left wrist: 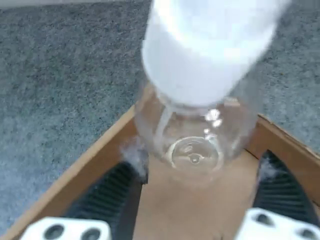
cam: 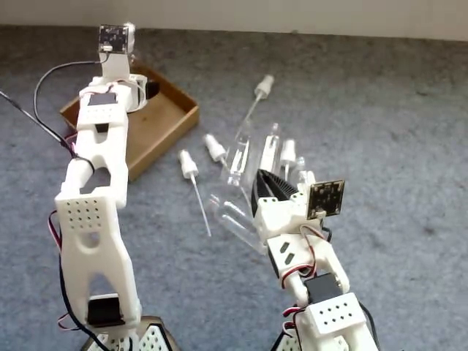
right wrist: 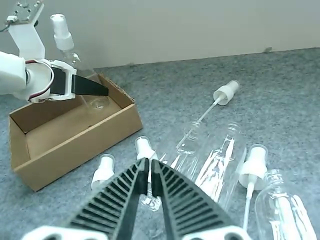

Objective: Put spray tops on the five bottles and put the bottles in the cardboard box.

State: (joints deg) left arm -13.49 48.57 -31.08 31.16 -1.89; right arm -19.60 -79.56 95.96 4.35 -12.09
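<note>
A clear bottle (left wrist: 195, 135) with a white spray top (left wrist: 210, 50) leans inside the cardboard box (left wrist: 85, 165), and my left gripper (left wrist: 200, 162) is open around its lower body. From the right wrist view, that bottle (right wrist: 75, 59) rises tilted out of the box (right wrist: 75, 145), the left gripper (right wrist: 87, 87) open around it. My right gripper (right wrist: 150, 162) is shut with nothing in it, above several loose clear bottles (right wrist: 220, 160) and spray tops (right wrist: 226, 92). From above, the right gripper (cam: 270, 186) hangs over the bottles (cam: 240, 153).
Grey carpet covers the table. Loose spray tops (cam: 189, 164) with long tubes lie between the box (cam: 172, 121) and the bottle pile. The left arm (cam: 99, 168) stretches along the left side toward the box.
</note>
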